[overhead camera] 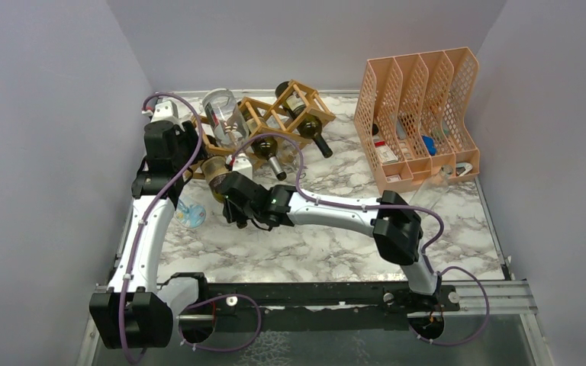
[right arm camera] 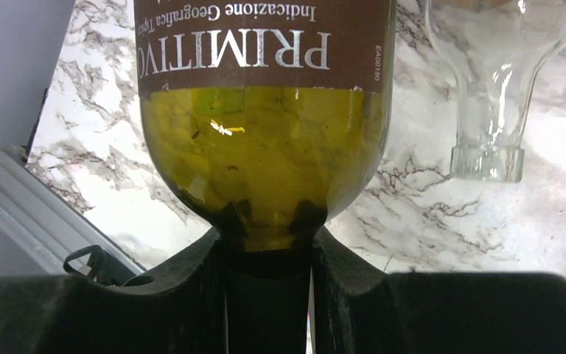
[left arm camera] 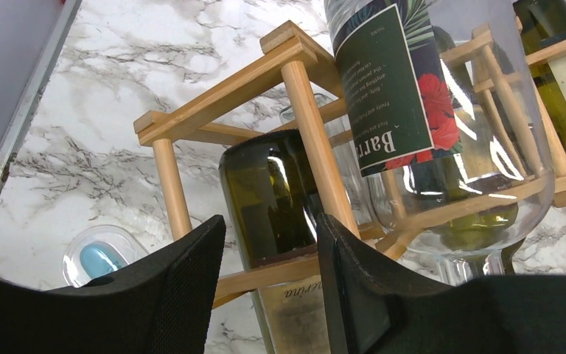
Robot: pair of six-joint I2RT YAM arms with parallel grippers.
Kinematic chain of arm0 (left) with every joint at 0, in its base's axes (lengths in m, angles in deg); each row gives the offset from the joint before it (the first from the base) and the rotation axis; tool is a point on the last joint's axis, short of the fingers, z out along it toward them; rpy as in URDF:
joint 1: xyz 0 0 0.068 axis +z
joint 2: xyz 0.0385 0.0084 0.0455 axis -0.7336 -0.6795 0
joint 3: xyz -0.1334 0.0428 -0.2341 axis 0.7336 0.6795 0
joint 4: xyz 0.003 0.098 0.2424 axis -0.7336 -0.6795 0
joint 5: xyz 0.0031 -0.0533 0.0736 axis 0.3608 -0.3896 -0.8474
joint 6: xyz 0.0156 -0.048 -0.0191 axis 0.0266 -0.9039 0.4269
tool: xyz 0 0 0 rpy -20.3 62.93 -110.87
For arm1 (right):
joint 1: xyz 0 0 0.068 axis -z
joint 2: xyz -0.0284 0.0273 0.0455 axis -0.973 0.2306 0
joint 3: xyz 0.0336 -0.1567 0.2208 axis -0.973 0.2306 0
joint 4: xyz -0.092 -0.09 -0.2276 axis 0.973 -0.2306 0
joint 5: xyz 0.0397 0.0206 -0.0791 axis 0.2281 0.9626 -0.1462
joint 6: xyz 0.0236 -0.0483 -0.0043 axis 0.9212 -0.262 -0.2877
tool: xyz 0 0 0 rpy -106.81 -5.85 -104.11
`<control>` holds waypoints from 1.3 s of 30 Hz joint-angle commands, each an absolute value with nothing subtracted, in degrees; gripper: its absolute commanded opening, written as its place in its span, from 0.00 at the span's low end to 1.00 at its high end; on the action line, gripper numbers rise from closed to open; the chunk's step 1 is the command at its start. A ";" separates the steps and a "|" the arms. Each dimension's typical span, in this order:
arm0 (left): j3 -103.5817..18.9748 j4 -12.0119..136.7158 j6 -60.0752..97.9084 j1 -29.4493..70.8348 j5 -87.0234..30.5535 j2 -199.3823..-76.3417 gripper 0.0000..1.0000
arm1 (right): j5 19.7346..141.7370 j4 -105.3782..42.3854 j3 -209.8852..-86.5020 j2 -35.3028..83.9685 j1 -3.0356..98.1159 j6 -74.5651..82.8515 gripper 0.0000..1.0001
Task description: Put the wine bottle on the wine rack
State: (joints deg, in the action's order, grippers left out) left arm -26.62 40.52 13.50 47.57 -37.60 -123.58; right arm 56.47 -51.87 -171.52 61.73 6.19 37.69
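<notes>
Wine bottle (right arm camera: 265, 147), green glass with a brown label, lying with its base in the left end cell of the wooden wine rack (left arm camera: 302, 96). My right claw (right arm camera: 267, 247) is clamped on its neck. My left claw (left arm camera: 271, 225) frames the base, fingers apart; whether they press it I cannot tell. A clear bottle (right arm camera: 486, 88) sits beside it. Beneath, a white marble-patterned table (overhead camera: 328, 252); at right rear, a peach file holder (overhead camera: 420, 114); pale grey walls (overhead camera: 46, 114) on three sides.
</notes>
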 commanded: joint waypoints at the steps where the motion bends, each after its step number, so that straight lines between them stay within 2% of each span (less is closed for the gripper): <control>1: -25.37 36.82 12.48 46.85 -31.46 -125.17 0.54 | 55.24 -49.54 -175.70 62.10 6.25 33.37 0.21; 17: -30.67 36.87 12.68 46.93 -30.15 -124.92 0.52 | 51.90 -48.11 -170.05 57.67 6.18 30.63 0.21; 26: -31.43 37.70 11.95 46.92 -27.29 -125.41 0.52 | 49.78 -49.63 -170.07 57.10 5.96 27.89 0.24; 31: -32.62 38.06 12.05 46.91 -25.60 -125.43 0.52 | 47.27 -49.56 -170.21 56.46 4.77 25.18 0.30; 39: -32.50 38.53 11.78 46.86 -21.55 -126.15 0.52 | 42.97 -52.17 -172.42 57.50 3.89 22.64 0.30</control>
